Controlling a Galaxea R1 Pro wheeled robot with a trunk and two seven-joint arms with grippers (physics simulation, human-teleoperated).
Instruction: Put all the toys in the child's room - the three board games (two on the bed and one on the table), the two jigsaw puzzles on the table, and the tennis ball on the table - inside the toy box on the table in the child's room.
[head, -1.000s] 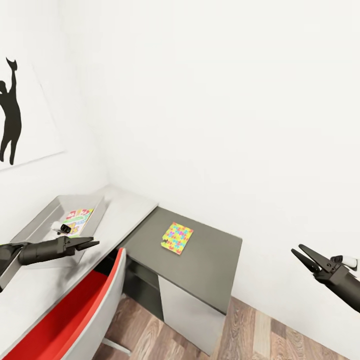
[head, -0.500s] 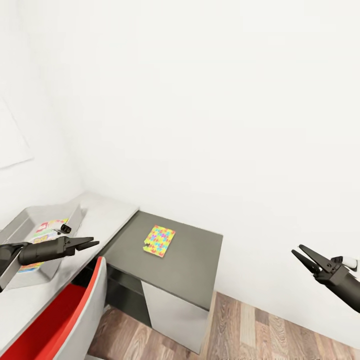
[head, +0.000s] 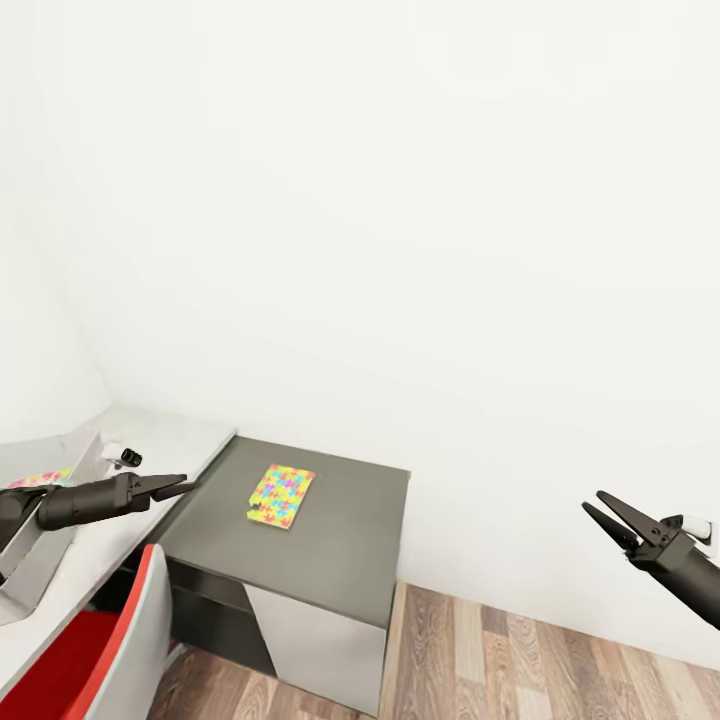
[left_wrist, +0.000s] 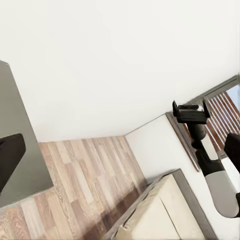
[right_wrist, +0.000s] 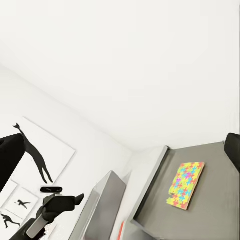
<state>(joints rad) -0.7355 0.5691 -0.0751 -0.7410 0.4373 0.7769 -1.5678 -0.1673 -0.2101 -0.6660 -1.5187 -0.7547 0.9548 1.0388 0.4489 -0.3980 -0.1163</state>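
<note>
Now both pincers are empty: the left gripper (head: 180, 487) hangs over the pale table (head: 190, 445), its fingers spread wide open, beside the toy box (head: 45, 540) at its left end; the right gripper (head: 607, 514) is spread open over the wood floor (head: 520, 650). One jigsaw puzzle (head: 281, 495) lies near the dark cabinet top's left edge, and a single colourful sheet (head: 40, 478) shows inside the box. Judging by this, collecting that puzzle comes next, calling for a flat, low pinch at its edge.

A thin multicoloured jigsaw puzzle sheet (head: 281, 495) lies on the lower dark grey cabinet top (head: 350, 540), near its left edge; the shallow pale grey toy box (head: 45, 520) stands left on the pale grey tabletop (head: 175, 445).
</note>
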